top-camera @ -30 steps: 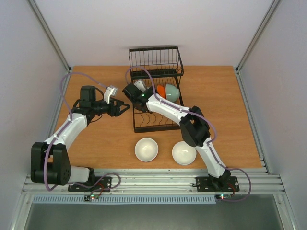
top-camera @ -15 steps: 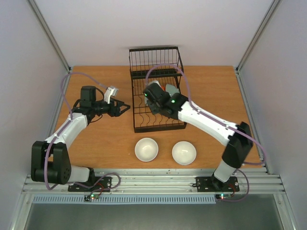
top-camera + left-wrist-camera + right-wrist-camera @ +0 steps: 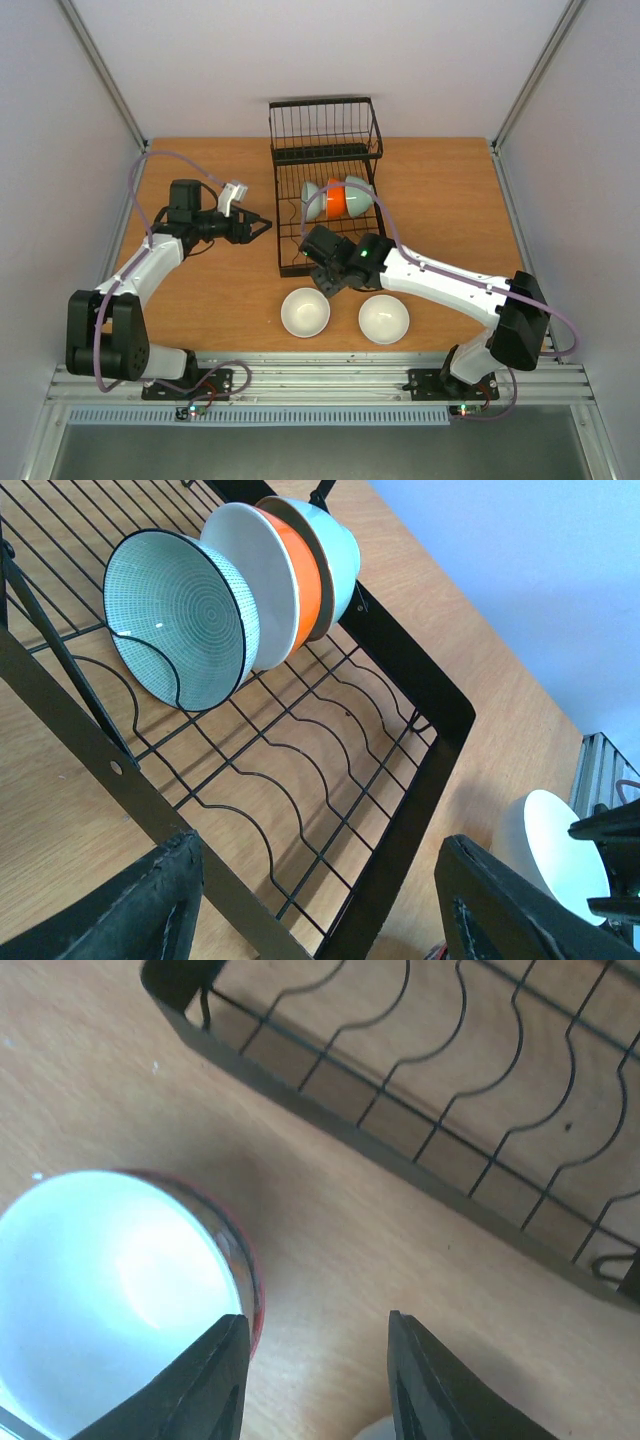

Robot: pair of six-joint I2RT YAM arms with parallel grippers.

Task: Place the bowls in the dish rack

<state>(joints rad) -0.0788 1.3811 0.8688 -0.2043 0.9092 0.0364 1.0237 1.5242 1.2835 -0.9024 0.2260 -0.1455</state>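
The black wire dish rack (image 3: pixel 322 128) stands at the back middle of the table. Three bowls stand on edge in its slots: a patterned mint one (image 3: pixel 185 620), an orange one with a white inside (image 3: pixel 290 590) and a pale mint one (image 3: pixel 335 550). Two white bowls (image 3: pixel 305 312) (image 3: pixel 383 319) sit upright on the table in front of the rack. My right gripper (image 3: pixel 315 1325) hovers open over bare wood between the rack's front edge and the left white bowl (image 3: pixel 110 1300), one finger just beside its rim. My left gripper (image 3: pixel 320 845) is open and empty, left of the rack.
The rack's front frame (image 3: pixel 400 1150) runs close behind my right fingers. The second white bowl's edge (image 3: pixel 375 1430) shows just below them. Metal rails (image 3: pixel 320 365) line the near edge of the table, and grey walls close in both sides.
My right arm has pulled back out of the rack toward the front and now hangs by the left white bowl, jaws narrower. Three bowls now show in the rack. The left arm stayed put.
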